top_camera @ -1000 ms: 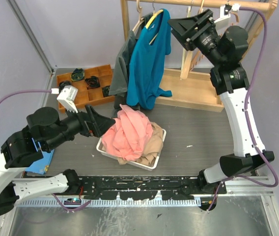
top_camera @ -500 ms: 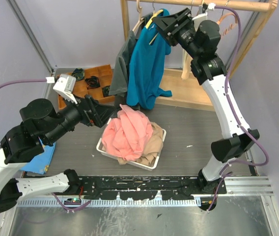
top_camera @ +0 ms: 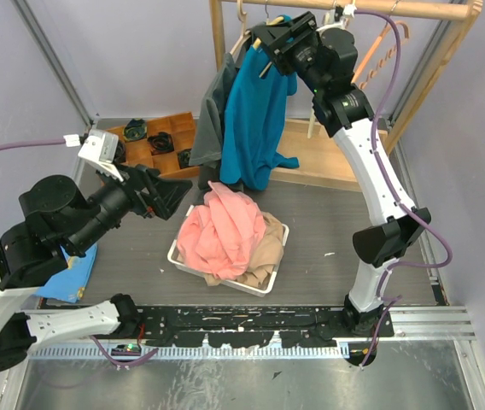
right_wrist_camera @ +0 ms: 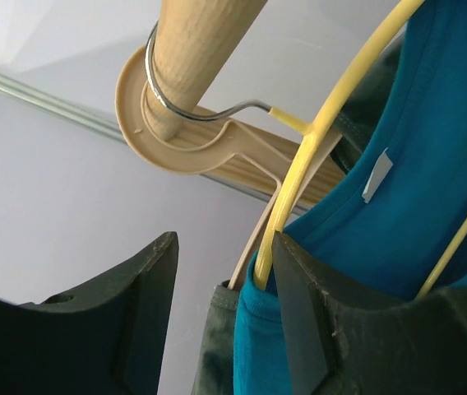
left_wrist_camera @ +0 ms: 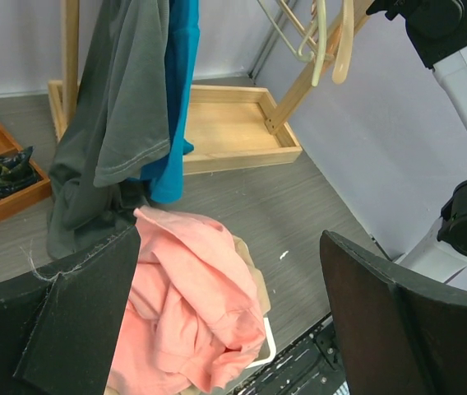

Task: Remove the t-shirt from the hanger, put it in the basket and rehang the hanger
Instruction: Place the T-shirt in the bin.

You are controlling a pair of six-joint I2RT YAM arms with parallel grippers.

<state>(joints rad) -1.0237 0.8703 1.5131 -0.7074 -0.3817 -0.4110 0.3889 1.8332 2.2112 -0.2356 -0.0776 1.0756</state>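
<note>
A teal t-shirt (top_camera: 258, 111) hangs on a yellow hanger (top_camera: 268, 36) from the wooden rail (top_camera: 413, 8). In the right wrist view the yellow hanger (right_wrist_camera: 332, 123) and the teal shirt's collar (right_wrist_camera: 398, 214) lie against the inner side of my right finger. My right gripper (top_camera: 270, 40) is open at the hanger's shoulder, the left finger apart from it. A grey t-shirt (top_camera: 213, 115) hangs on a beige hanger beside the teal one. My left gripper (top_camera: 167, 190) is open and empty, high above the table left of the basket; it shows the grey shirt (left_wrist_camera: 122, 107).
A white basket (top_camera: 272, 278) holds a pink garment (top_camera: 221, 231) and a tan one. A wooden compartment tray (top_camera: 153, 145) sits at the back left. The rack's wooden base (top_camera: 336, 162) and empty hangers (top_camera: 379, 47) stand at the back right. A blue item (top_camera: 63, 278) lies left.
My right gripper has swung left along the rail to the yellow hanger's shoulder. My left arm has risen and shifted slightly left, gripper still open.
</note>
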